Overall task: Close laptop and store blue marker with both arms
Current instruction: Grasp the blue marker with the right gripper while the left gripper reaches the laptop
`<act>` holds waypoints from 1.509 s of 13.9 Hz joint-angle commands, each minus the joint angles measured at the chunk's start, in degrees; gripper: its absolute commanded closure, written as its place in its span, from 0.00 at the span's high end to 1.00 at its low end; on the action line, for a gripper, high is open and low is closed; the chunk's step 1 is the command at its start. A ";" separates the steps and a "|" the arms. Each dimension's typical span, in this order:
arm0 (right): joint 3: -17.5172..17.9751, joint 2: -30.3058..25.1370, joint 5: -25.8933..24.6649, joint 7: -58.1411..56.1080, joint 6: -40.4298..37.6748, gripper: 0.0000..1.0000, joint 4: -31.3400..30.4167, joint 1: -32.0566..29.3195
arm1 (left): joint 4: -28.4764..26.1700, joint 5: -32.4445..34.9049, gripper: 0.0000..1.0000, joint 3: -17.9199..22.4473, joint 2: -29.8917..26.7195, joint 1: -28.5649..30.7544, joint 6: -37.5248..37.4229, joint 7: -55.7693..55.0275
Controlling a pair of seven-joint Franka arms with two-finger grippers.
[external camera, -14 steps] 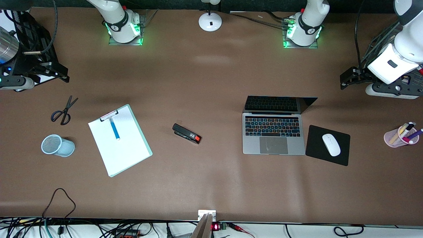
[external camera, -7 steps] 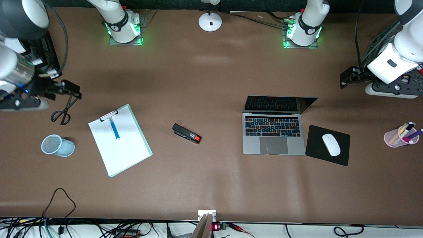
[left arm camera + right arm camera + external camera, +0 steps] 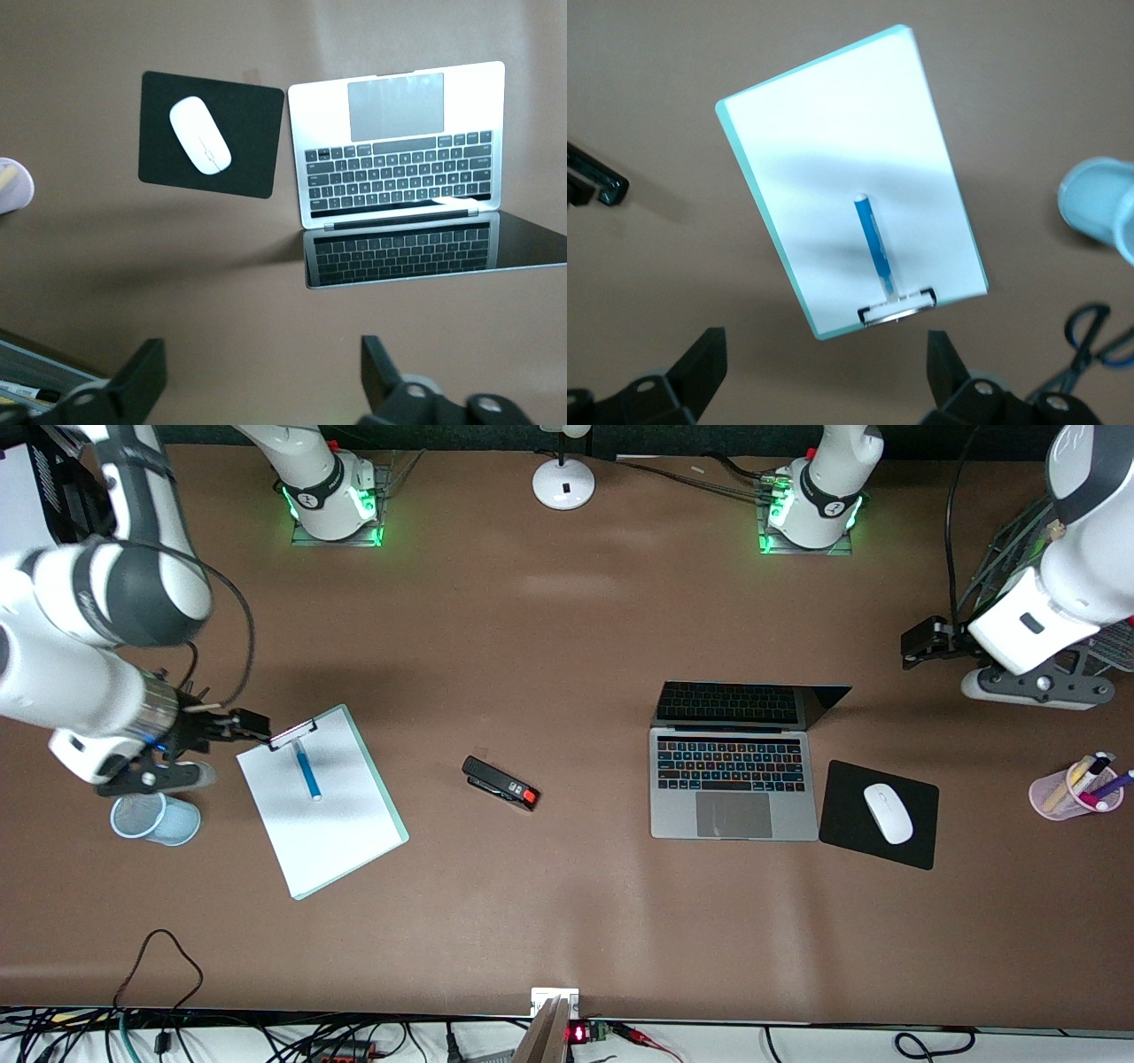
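The laptop [image 3: 733,779] stands open on the table, its screen upright and its keys glowing; it also shows in the left wrist view [image 3: 399,150]. The blue marker [image 3: 306,771] lies on the white paper of a clipboard [image 3: 328,824], and shows in the right wrist view [image 3: 876,246]. My right gripper [image 3: 252,726] is open and empty, in the air just off the clipboard's clip end [image 3: 824,372]. My left gripper [image 3: 917,642] [image 3: 261,376] is open and empty, up toward the left arm's end of the table, apart from the laptop.
A black stapler [image 3: 500,783] lies between clipboard and laptop. A white mouse [image 3: 888,813] sits on a black pad [image 3: 912,855] beside the laptop. A blue mesh cup [image 3: 155,819] lies under my right arm; scissors [image 3: 1090,345] lie near it. A pink pen cup [image 3: 1059,793] stands at the left arm's end.
My right arm has swung in from the table's end to the clipboard's clip end, covering the scissors in the front view. My left gripper has shifted slightly toward the laptop.
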 commanded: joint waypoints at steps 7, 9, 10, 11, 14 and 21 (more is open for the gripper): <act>0.02 3.85 -7.41 -10.71 19.93 0.81 -9.84 3.03 | 1.61 -4.55 0.00 -0.28 0.43 -0.42 -8.49 -0.71; 0.02 5.78 -7.23 -13.44 22.22 0.70 -10.37 2.77 | 0.99 -7.88 0.00 -0.89 0.34 -0.42 -9.37 -4.31; 0.02 6.67 -7.23 -13.36 22.58 0.69 -10.55 2.77 | 0.90 -8.68 0.00 -2.03 0.34 -0.42 -9.11 -5.81; 0.02 7.54 -6.97 -13.44 23.45 0.69 -10.64 2.68 | 0.82 -8.95 0.00 -3.70 0.34 -0.51 -8.93 -8.60; 0.02 8.69 -6.97 -13.62 29.33 0.65 -14.32 2.50 | 0.29 -9.39 0.00 -11.08 0.34 -0.33 -7.97 -18.81; 0.02 13.08 -7.06 -16.87 33.39 0.53 -13.89 0.66 | -23.78 -9.22 0.00 -18.37 -5.11 -0.16 11.53 -20.67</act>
